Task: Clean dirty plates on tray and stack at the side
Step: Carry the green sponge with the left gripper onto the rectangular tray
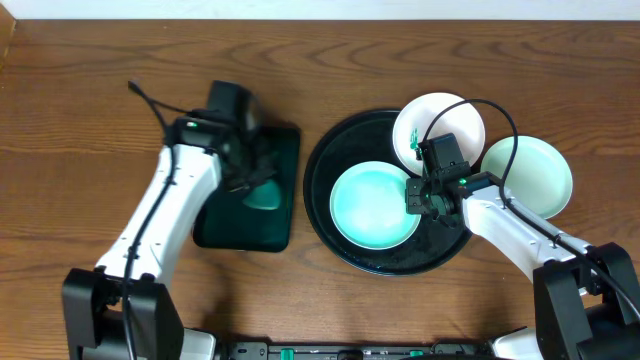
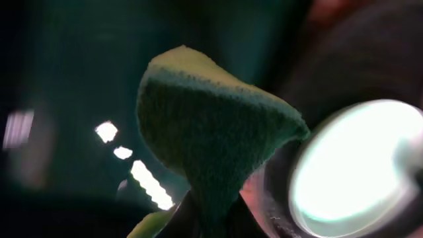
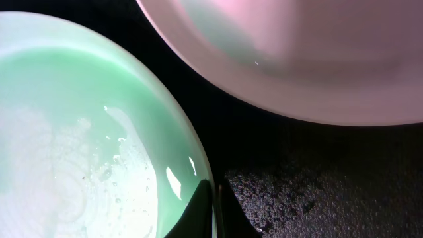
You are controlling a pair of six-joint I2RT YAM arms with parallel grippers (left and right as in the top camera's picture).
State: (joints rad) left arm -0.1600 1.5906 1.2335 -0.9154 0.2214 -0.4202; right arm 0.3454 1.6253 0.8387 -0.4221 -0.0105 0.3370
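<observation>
Left of the round black tray (image 1: 390, 258), the left gripper (image 2: 210, 221) pinches a green sponge (image 2: 211, 125). Inside the tray, the right gripper (image 3: 213, 211) clamps the rim of the mint-green plate (image 3: 79, 132).

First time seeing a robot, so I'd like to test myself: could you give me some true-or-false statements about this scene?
1. The left gripper holds a green sponge. True.
2. All three plates lie in the black tray. False: the second mint plate sits on the table beside it.
3. The right gripper pinches the rim of the centre mint plate. True.
4. The plates are stacked. False: they lie spread out, white plate included.
</observation>
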